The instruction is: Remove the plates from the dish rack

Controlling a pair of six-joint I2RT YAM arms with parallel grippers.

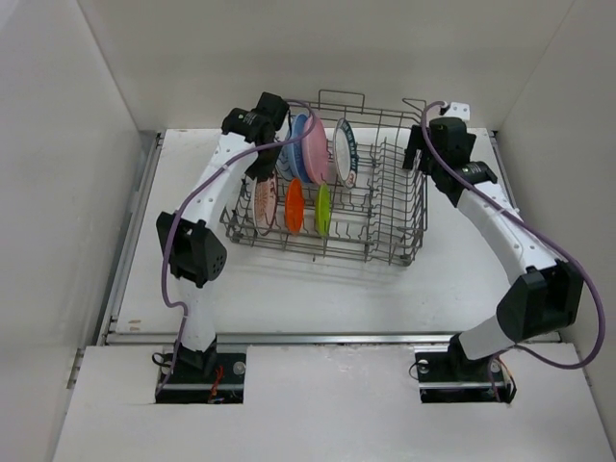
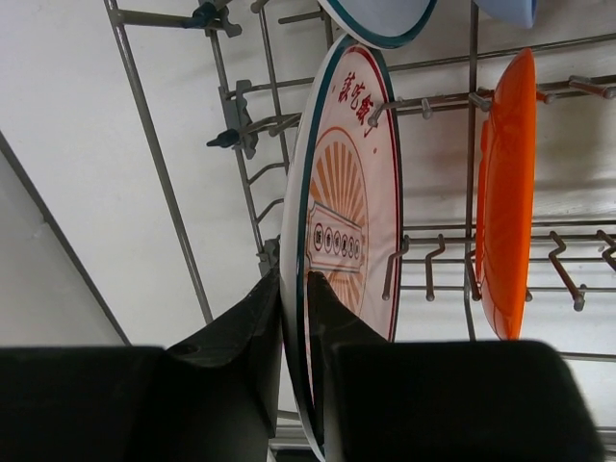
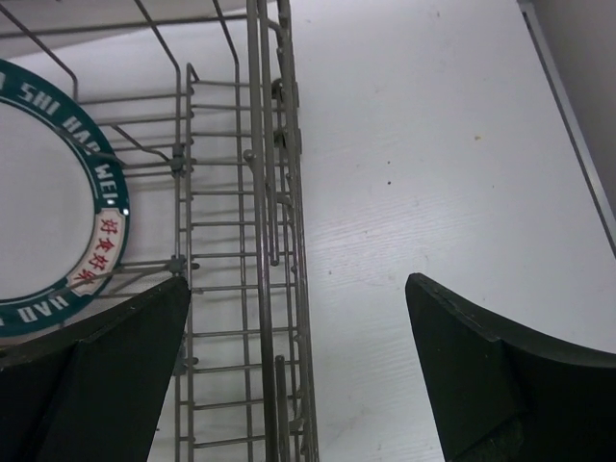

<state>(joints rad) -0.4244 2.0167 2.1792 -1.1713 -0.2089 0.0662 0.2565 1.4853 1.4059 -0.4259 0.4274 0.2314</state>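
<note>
Plates stood on edge between the tines at the left end of the rack (image 1: 420,207), which sat mid-table (image 1: 289,289): patterned plate (image 2: 348,207), orange plate (image 2: 505,192) and yellow-green plate (image 1: 323,209) in the near row, blue plate (image 1: 295,159), pink plate (image 1: 316,146) and green-rimmed plate (image 3: 58,207) in the row behind. Upright like that, only the rims offered a hold, so you had the left gripper (image 2: 294,285) edge-on to the patterned plate, one finger each side of its rim, jaws narrowed to the plate's thickness and holding it. The plate was in its slot, a tine crossing its face and the orange one just beside it, so nothing was unloaded yet; my read is that the lift needed to go straight up out of the tines to avoid snagging. Your left arm ran up from its base, elbow high, forearm stretched to the rack's far left corner, and the wrist folded back so the fingers pointed toward the near row. The right gripper (image 3: 296,284) hung wide open astride the rack's right wall, one finger over the wire floor inside, the other over bare table outside, holding nothing; whether it touched the wire, can't tell. Likely you put it there to steady the rack during the pull. That arm bent outward at the elbow, forearm angled in to the rack's far right corner, wrist turned down.
</note>
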